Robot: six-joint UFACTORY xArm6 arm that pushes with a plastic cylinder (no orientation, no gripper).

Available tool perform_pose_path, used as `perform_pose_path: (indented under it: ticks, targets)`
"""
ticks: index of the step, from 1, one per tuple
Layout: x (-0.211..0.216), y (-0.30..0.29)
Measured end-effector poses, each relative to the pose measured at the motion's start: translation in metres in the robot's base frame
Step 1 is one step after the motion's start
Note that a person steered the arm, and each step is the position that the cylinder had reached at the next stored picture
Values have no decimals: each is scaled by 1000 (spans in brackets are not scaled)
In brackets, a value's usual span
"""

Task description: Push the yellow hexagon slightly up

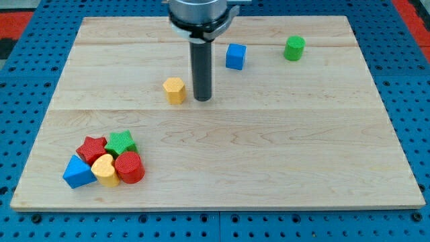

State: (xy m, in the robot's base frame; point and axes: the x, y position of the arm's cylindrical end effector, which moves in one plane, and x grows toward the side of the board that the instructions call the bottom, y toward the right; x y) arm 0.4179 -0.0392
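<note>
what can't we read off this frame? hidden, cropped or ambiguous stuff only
- Arm: cut off by the view's top; only the mount and rod show.
- My tip beside the yellow hexagon, on the view's right: one view cannot settle contact.
- Cluster at the view's bottom left: the yellow heart and red cylinder hide the lower parts of the red star and green star.

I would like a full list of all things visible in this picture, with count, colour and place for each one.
yellow hexagon: 1, yellow, upper middle, just left of my tip
blue cube: 1, blue, near the view's top, right of the rod
green cylinder: 1, green, top right
red star, green star, blue block, yellow heart, red cylinder: 1 each, clustered bottom left
wooden board: 1, light wood
my tip: 1, dark, right of the yellow hexagon, small gap
</note>
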Motion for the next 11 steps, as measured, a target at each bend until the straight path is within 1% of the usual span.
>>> perform_pose_path:
  ticks: [1,2,3,4,6,8,10,11]
  targets:
    - [16,-39]
    - [19,-60]
    - [7,-70]
    - [-20,-65]
    - [-24,-69]
    - [-44,-68]
    - [-44,-33]
    - [-44,-32]
